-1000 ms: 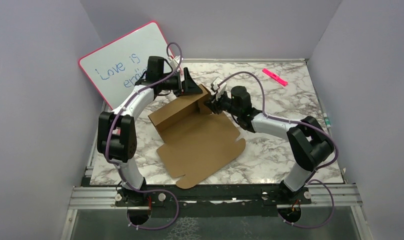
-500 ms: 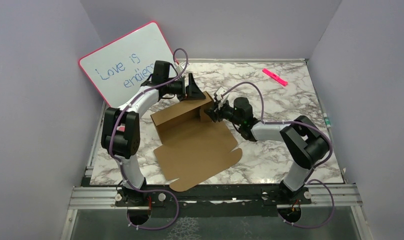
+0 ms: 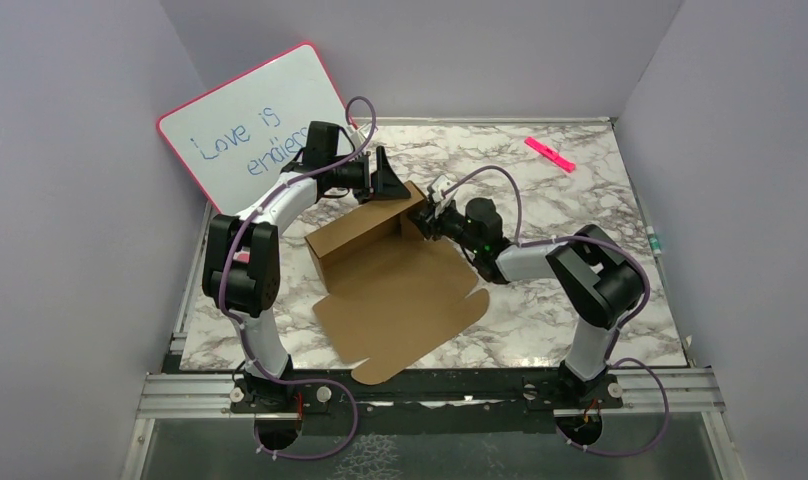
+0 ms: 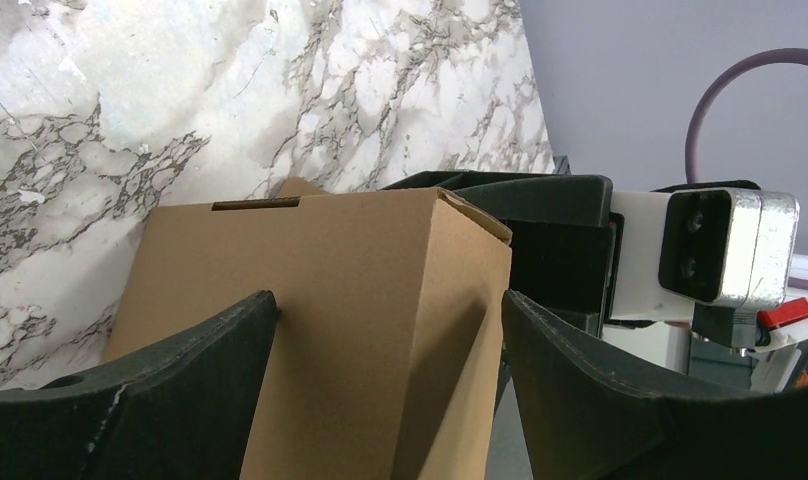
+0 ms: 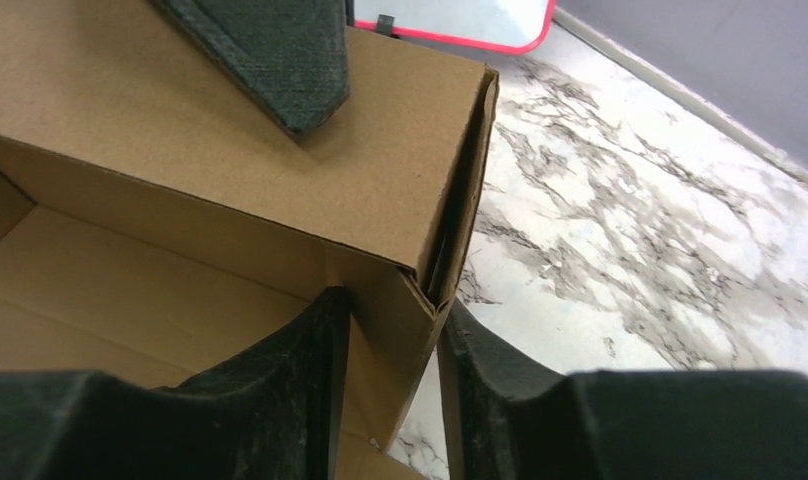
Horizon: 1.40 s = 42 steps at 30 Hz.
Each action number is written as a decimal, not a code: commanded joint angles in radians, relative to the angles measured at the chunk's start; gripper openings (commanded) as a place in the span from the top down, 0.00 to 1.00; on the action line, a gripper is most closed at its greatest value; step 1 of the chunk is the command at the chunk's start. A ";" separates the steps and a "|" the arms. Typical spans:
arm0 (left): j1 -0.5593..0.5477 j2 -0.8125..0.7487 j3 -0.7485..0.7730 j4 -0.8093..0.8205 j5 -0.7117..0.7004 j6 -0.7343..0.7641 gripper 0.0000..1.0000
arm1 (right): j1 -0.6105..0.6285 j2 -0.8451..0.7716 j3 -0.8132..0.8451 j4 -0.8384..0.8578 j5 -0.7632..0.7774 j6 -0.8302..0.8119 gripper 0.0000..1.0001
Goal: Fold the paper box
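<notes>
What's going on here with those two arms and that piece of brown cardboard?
Two robot arms are folding a paper box out of a flat cardboard sheet on the marble table. The far wall already stands upright, while the front part of the sheet lies open. The left gripper, its fingers spread wide, straddles that raised wall. The right gripper pinches the wall's end corner. The box is only partly formed.

Left arm (image 3: 277,203) and right arm (image 3: 528,262) had white links, bulky black joints. Purple cables (image 4: 718,88) ran alongside both. Fingers (image 4: 630,400) were matte black, wedge-shaped.
</notes>
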 commanded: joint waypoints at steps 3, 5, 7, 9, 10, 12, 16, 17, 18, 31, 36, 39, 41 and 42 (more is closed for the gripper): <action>-0.012 0.001 -0.016 -0.028 0.037 0.006 0.16 | 0.031 0.006 0.011 0.057 0.204 -0.015 0.66; -0.015 -0.006 -0.017 -0.028 0.035 0.006 0.16 | 0.044 0.011 0.020 0.056 0.286 -0.023 0.66; -0.017 -0.011 -0.017 -0.027 0.032 0.006 0.16 | 0.064 0.014 0.034 0.049 0.373 -0.033 0.67; -0.021 -0.012 -0.019 -0.028 0.031 0.006 0.16 | 0.081 0.018 0.038 0.066 0.430 -0.034 0.67; -0.023 -0.012 -0.019 -0.028 0.033 0.005 0.16 | 0.086 0.021 0.041 0.072 0.450 -0.025 0.67; -0.024 -0.012 -0.018 -0.027 0.038 0.004 0.16 | 0.093 0.033 0.054 0.067 0.508 0.013 0.67; -0.024 -0.019 -0.018 -0.028 0.037 0.005 0.16 | 0.109 0.048 0.045 0.076 0.539 0.077 0.61; -0.024 -0.020 -0.019 -0.028 0.037 0.006 0.16 | 0.109 0.054 0.027 0.109 0.495 0.093 0.57; -0.025 -0.022 -0.019 -0.028 0.037 0.006 0.16 | 0.109 0.065 0.009 0.158 0.461 0.087 0.55; -0.023 -0.019 -0.019 -0.028 0.029 0.007 0.16 | 0.074 0.154 -0.058 0.339 0.299 0.089 0.68; -0.023 -0.018 -0.021 -0.028 0.022 0.005 0.16 | 0.057 0.147 -0.041 0.305 0.244 0.098 0.69; -0.023 -0.019 -0.021 -0.028 0.024 0.004 0.16 | 0.057 0.156 -0.015 0.279 0.297 0.070 0.71; -0.023 -0.021 -0.021 -0.028 0.028 0.003 0.16 | 0.057 0.165 -0.004 0.286 0.347 0.040 0.71; -0.023 -0.023 -0.019 -0.028 0.030 0.002 0.16 | 0.056 0.168 0.003 0.280 0.361 0.029 0.71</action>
